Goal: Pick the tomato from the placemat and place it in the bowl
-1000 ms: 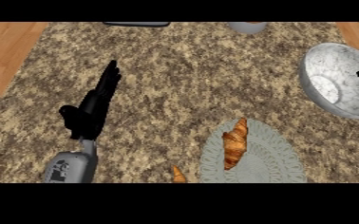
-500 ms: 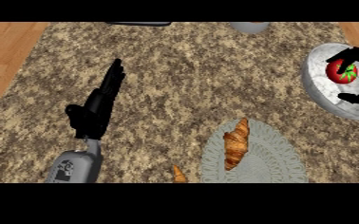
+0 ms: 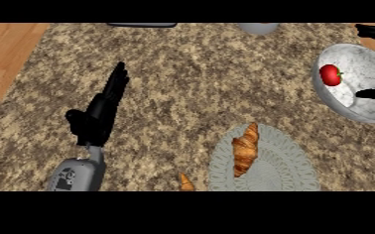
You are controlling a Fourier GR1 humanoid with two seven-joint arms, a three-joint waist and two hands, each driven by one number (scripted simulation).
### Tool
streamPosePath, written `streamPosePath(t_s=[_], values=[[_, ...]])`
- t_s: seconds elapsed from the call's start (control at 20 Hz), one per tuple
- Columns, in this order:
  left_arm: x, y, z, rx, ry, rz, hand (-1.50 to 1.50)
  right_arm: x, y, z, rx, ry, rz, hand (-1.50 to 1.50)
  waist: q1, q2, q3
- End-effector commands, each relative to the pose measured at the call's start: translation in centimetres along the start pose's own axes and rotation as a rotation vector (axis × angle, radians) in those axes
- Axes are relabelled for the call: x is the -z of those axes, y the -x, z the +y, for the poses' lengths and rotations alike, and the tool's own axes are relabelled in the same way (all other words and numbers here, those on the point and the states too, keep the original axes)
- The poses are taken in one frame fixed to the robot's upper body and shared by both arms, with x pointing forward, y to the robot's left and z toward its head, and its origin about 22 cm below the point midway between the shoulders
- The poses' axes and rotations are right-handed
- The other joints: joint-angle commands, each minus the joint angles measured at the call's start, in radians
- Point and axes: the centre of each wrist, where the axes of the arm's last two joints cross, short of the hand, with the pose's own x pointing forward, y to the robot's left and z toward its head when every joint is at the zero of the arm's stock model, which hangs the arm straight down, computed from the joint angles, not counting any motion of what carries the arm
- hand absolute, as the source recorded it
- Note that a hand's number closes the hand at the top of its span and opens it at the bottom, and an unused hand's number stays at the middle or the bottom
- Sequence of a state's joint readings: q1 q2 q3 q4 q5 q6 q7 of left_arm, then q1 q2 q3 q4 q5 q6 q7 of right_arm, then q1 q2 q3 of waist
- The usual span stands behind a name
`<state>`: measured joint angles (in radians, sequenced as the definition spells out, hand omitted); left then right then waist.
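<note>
Head view from where I stand: the tomato [image 3: 330, 75] lies inside the pale bowl [image 3: 350, 59] at the right edge of the speckled tabletop [image 3: 205, 79], against the bowl's left wall. Only dark slivers of the right hand [image 3: 365, 94] show at that edge beside the bowl, and I cannot tell its state. The left hand [image 3: 102, 110] rests open over the tabletop at the left, fingers straight and pointing away, holding nothing. A croissant [image 3: 245, 148] lies on the round grey placemat [image 3: 282, 173] near the lower edge.
</note>
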<state>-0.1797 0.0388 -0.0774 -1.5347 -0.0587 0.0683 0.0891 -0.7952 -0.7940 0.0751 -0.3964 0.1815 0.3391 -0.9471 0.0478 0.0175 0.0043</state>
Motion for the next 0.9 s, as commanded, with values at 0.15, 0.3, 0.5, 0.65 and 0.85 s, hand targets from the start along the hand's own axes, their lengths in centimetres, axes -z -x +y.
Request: streamPosePath(t_s=[0.15,0.3,0.5,0.65,0.85], values=[[-0.9,1.3,0.9,0.008,0.002,0.007,0.0,-2.5,-0.3,-3.9,0.28,0.018,-0.046,-1.5,0.0,0.002,-0.001],[0.0,0.3,0.1,0.007,-0.012,-0.005,0.0,-3.6,-0.3,-4.6,0.346,0.026,-0.04,-1.5,-0.008,0.003,0.001],[-0.2,-0.4,0.9,-0.001,0.004,-0.005,0.0,-3.8,-0.9,-5.9,0.413,0.022,-0.012,-1.5,0.011,0.004,0.003],[-0.7,0.6,0.1,-0.014,0.008,0.004,0.0,-5.0,-0.8,-6.3,0.443,-0.003,-0.007,-1.5,-0.001,0.006,0.004],[-0.5,0.4,0.2,-0.005,0.001,-0.005,0.0,-5.4,-0.8,-6.2,0.483,-0.031,-0.002,-1.5,-0.007,0.008,0.006]])
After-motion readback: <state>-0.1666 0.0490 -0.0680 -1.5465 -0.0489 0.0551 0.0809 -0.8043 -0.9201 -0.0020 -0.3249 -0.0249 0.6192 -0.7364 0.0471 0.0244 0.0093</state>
